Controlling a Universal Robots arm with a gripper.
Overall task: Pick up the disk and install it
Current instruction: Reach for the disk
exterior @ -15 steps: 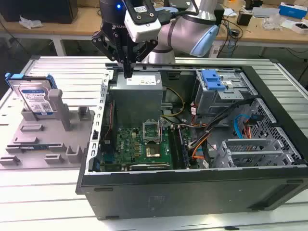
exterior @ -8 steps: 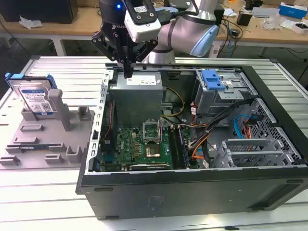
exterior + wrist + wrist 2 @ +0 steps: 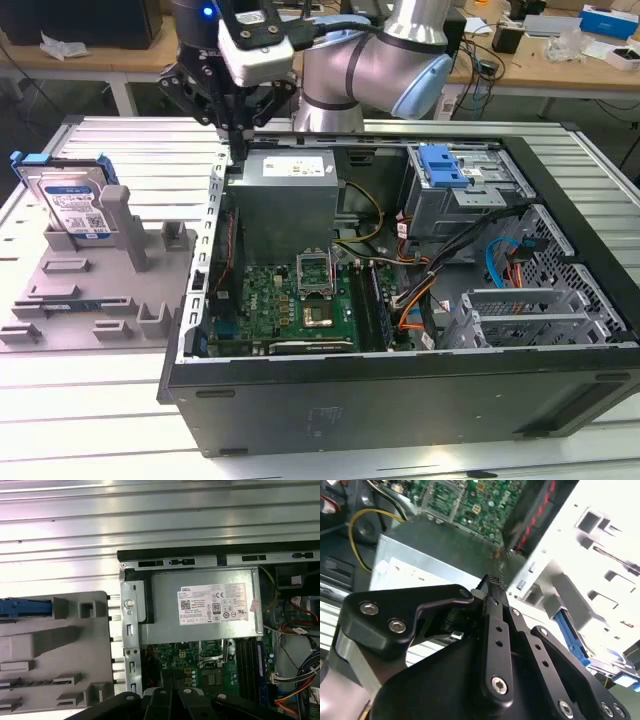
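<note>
The disk (image 3: pixel 72 205), a silver drive in a blue frame, stands on edge in the grey holder (image 3: pixel 110 300) at the exterior view's left. Its blue edge (image 3: pixel 25 607) also shows in the first wrist view. My gripper (image 3: pixel 237 145) hangs over the back left corner of the open computer case (image 3: pixel 400 400), to the right of the disk and well apart from it. The black fingers (image 3: pixel 492 592) are shut together with nothing between them. In the second wrist view they point down beside the power supply (image 3: pixel 415 560).
Inside the case lie a grey power supply (image 3: pixel 290 195), a green motherboard (image 3: pixel 300 295), loose cables and a drive cage with a blue latch (image 3: pixel 445 165). The case and the holder rest on a ribbed aluminium table (image 3: pixel 130 140). Cluttered benches stand behind.
</note>
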